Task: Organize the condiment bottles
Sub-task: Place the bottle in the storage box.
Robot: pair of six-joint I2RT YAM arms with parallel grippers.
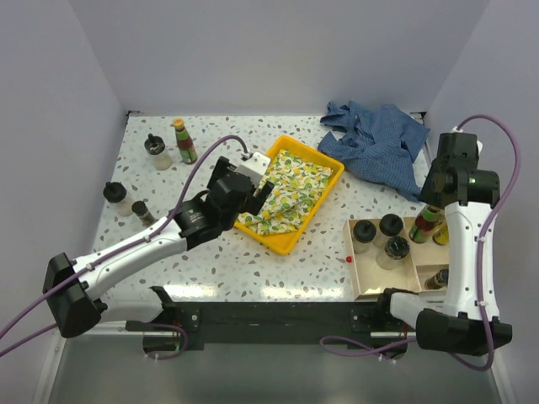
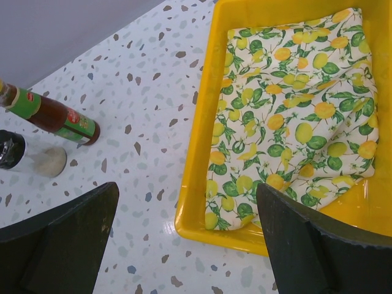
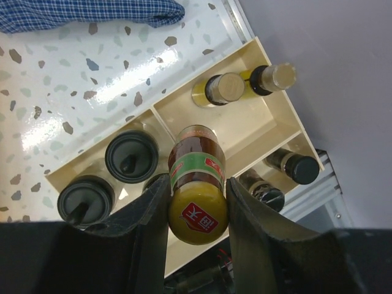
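From above, the left gripper (image 1: 255, 192) hangs at mid-frame with its jaws wide apart over the left edge of the yellow tray (image 1: 330, 165), which holds a lemon-print cloth (image 1: 290, 192). Four condiment bottles stand on the table at the left: a sauce bottle (image 1: 184, 141) with a green label, a squat jar (image 1: 157, 152) just beside it, and lower down a black-lidded jar (image 1: 117, 199) near a small dark bottle (image 1: 142, 212). At the right edge, the right gripper (image 1: 431, 212) is clamped on the held bottle (image 1: 424, 225) above the cream box (image 1: 370, 284), whose left compartment holds three lidded jars (image 1: 390, 225). A blue checked cloth (image 1: 379, 143) lies at upper right. In the left wrist view both fingers (image 2: 61, 245) sit far apart at the bottom corners, with the tray's corner between them and the sauce bottle and squat jar at the left edge. In the right wrist view the fingers (image 3: 144, 226) press both sides of the held bottle, green-and-red labelled, over the box. Two amber bottles (image 3: 219, 89) stand in the far compartment and two dark-capped bottles (image 3: 294, 166) at the right.
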